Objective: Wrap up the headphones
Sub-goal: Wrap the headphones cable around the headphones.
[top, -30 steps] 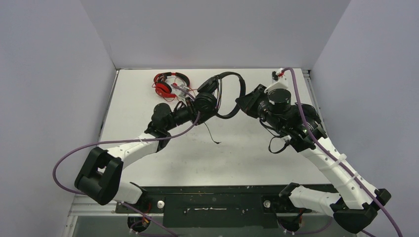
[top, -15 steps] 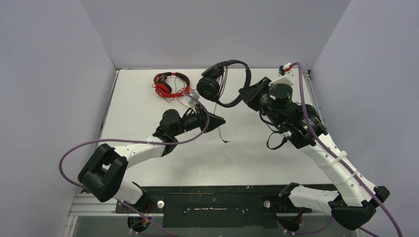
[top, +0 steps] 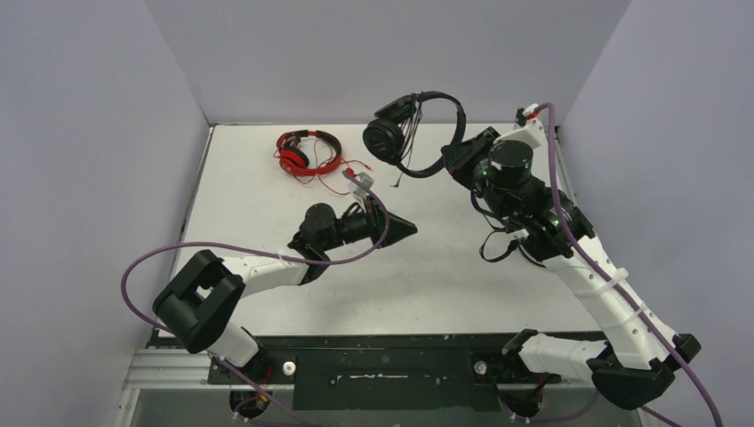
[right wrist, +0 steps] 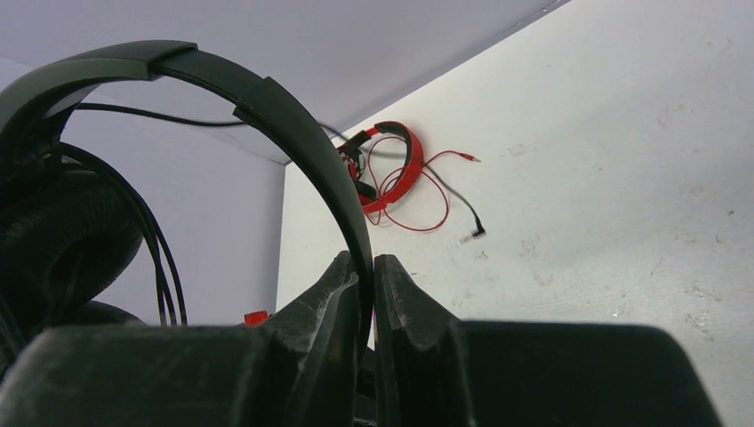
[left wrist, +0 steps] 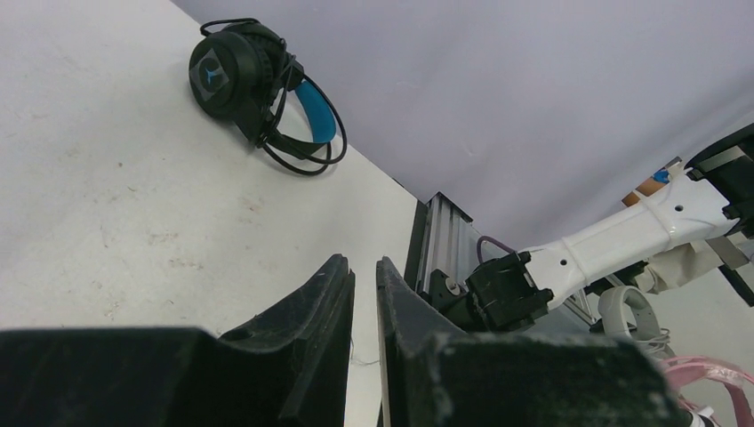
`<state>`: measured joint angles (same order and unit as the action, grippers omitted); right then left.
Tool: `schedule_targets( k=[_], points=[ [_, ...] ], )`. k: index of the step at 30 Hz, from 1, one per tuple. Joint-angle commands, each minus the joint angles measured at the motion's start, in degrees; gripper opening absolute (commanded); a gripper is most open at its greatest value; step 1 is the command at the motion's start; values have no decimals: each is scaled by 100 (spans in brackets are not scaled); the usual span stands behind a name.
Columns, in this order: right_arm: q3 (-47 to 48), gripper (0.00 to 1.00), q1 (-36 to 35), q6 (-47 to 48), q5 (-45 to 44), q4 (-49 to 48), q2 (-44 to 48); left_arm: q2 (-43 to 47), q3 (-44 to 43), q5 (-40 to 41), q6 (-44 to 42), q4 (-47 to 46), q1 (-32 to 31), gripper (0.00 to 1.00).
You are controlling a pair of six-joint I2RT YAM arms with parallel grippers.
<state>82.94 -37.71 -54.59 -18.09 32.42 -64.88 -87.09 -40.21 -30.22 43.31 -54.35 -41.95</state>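
Toward the back left of the white table [top: 445,276], the red headphones [top: 307,153] are seen lying flat, with their red cord [right wrist: 418,200] strewn loosely beside them. To the right of the red headphones, the all-black headphones [top: 384,140] are held raised off the table, their headband clamped between the fingers of the right gripper [right wrist: 366,267] and their thin black cable hanging in loops by an earcup. Nearer the arm bases than the red headphones and to their right, the left gripper [top: 411,227] is poised above the table with its fingers all but closed on nothing. A third pair with a blue headband [left wrist: 222,76] is shown only in the left wrist view, resting on the table against the wall.
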Motion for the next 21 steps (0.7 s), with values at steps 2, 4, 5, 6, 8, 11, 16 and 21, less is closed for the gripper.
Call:
schedule_targets(
  k=[2, 4, 5, 6, 8, 11, 16, 21],
  points=[
    [432, 0, 70, 77, -200, -191, -85, -19, 46, 139, -97, -487, -23, 15],
    [480, 0, 87, 108, -204, -190, -107, 23, 15, 266, -298, -253, -14, 19],
    [518, 0, 95, 131, -196, -192, -127, 84, 5, 381, -456, -67, -9, 22],
    [559, 0, 97, 152, -188, -173, -153, 152, -1, 498, -600, 87, -17, 28],
    [631, 0, 111, 172, -190, -114, -200, 358, -3, 828, -900, 391, -12, 41],
    [662, 0, 111, 168, -170, -108, -218, 618, -104, 1302, -1483, 1092, -10, 80],
    [763, 0, 138, 173, -104, -72, -227, 990, 20, 2066, -2288, 1276, -11, 97],
    [904, 0, 133, 174, -38, 36, -258, 779, 67, 1539, -2915, 600, -25, 97]
  ],
)
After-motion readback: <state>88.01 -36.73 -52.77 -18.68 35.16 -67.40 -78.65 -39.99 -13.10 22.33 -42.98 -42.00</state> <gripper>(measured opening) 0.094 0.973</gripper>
